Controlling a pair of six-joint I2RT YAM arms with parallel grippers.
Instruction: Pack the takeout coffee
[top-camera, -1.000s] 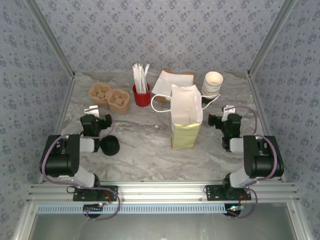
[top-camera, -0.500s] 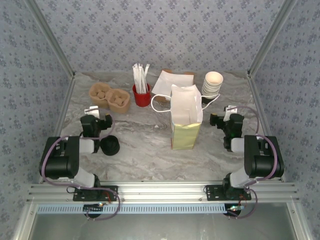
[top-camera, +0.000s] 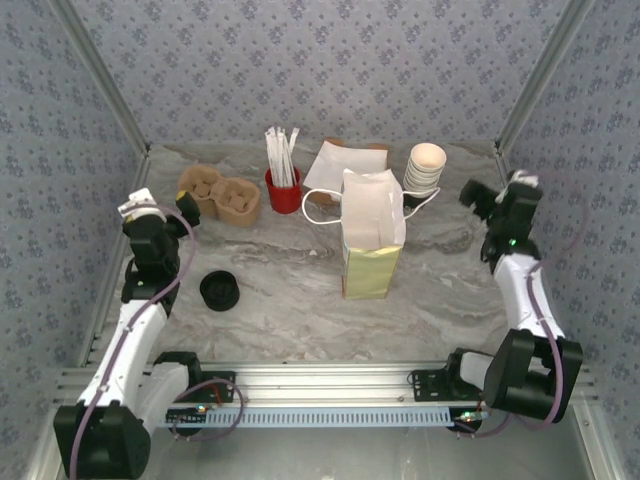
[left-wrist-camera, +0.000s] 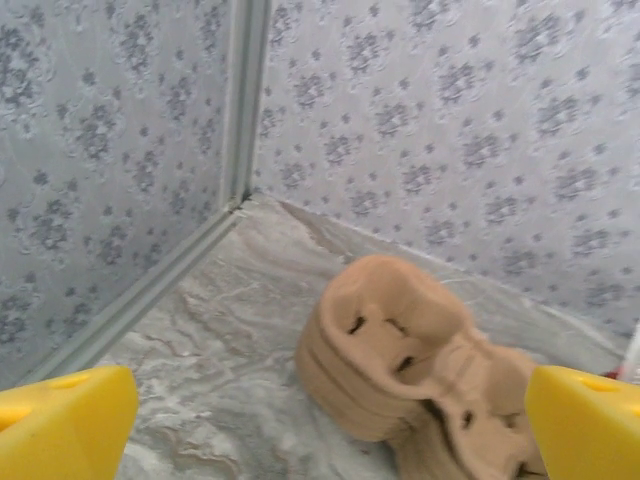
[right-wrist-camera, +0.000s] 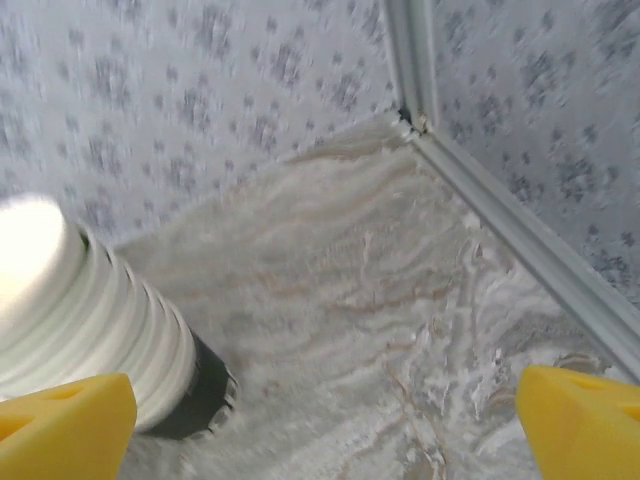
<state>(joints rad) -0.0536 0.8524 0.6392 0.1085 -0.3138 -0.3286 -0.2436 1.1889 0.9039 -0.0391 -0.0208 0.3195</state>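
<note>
At lower left of top view: low stack of black lids, on table (top-camera: 290, 315), well apart from paper bag (top-camera: 372, 210) at centre. Left gripper (top-camera: 163, 207) at left edge, fingers apart, empty. Right gripper (top-camera: 492, 192) at right edge, fingers apart, empty. Judgement: cup light, paper wall soft, crushes under hard squeeze. Grip across body below rim; keep upright.

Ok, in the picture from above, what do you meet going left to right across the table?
left gripper → cup carrier → red cup → bag → white cups → right gripper
</note>
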